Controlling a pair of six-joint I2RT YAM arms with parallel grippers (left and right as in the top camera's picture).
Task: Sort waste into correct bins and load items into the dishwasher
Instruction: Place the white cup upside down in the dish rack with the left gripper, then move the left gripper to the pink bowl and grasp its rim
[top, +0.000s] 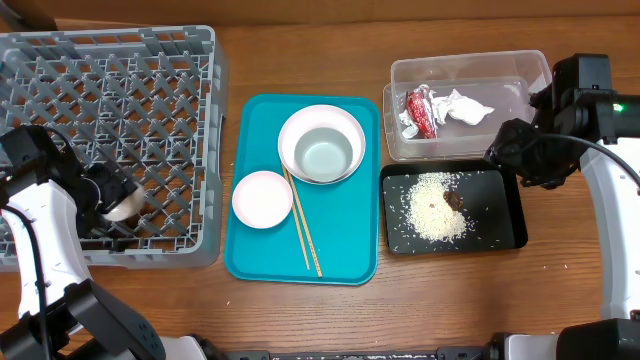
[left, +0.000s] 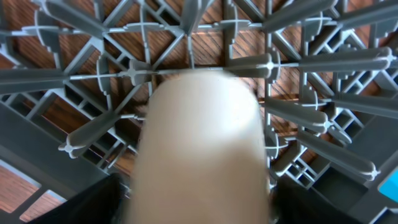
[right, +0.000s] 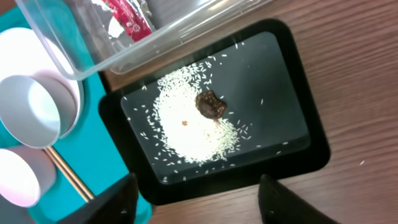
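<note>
My left hand (top: 119, 204) is low over the near side of the dish rack (top: 212, 140). The small white cup (left: 202, 149) stands between its fingers, on the lattice floor. In the wrist view the cup is a blur, and I cannot tell whether the pads press it or stand just clear. My right hand (right: 196, 200) hangs spread and holding nothing over the black tray (top: 500, 190), where the rice (top: 437, 208) and the brown lump (top: 452, 200) lie. Behind it, the clear tub (top: 470, 62) holds the red wrapper (top: 420, 110) and the napkin (top: 465, 108). On the teal tray (top: 345, 255) are the grey-green bowl (top: 322, 155) sitting on the white plate (top: 290, 125), the pink bowl (top: 262, 198) and the chopsticks (top: 303, 230).
</note>
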